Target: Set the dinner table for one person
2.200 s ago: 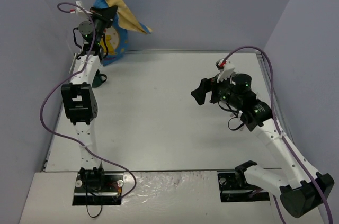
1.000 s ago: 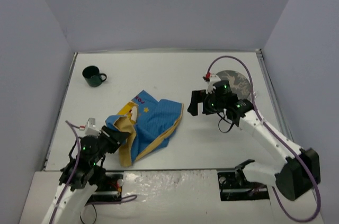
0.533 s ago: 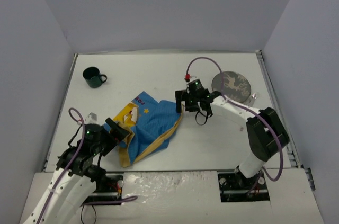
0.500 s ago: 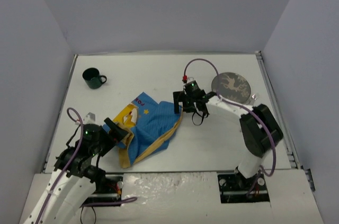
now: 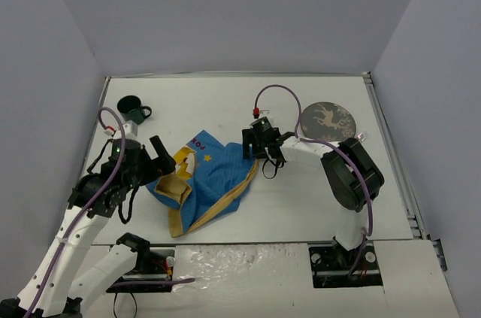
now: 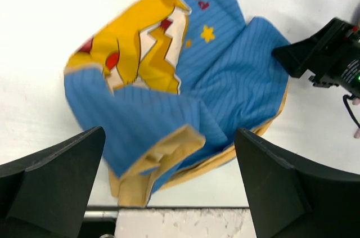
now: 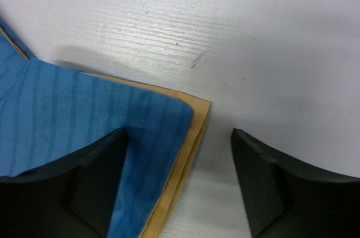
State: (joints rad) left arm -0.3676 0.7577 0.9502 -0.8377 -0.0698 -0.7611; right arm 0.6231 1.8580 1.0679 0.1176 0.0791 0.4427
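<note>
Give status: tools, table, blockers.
Left tool open over bunched placemat. Right tool open, straddling its corner. Table unset: cup, plate apart from placemat. Nothing blocking.

The bench (image 5: 225, 100) is white and matt, with a faint straight grain and fine scratches. The placemat (image 5: 218, 175) is soft woven cloth, blue with thin ribbed stripes, backed in plain tan fabric and creased. The left hand (image 6: 169, 132) and right hand (image 7: 179, 134) look like matt black plastic. The mug (image 5: 133, 110) is glossy dark green.
</note>
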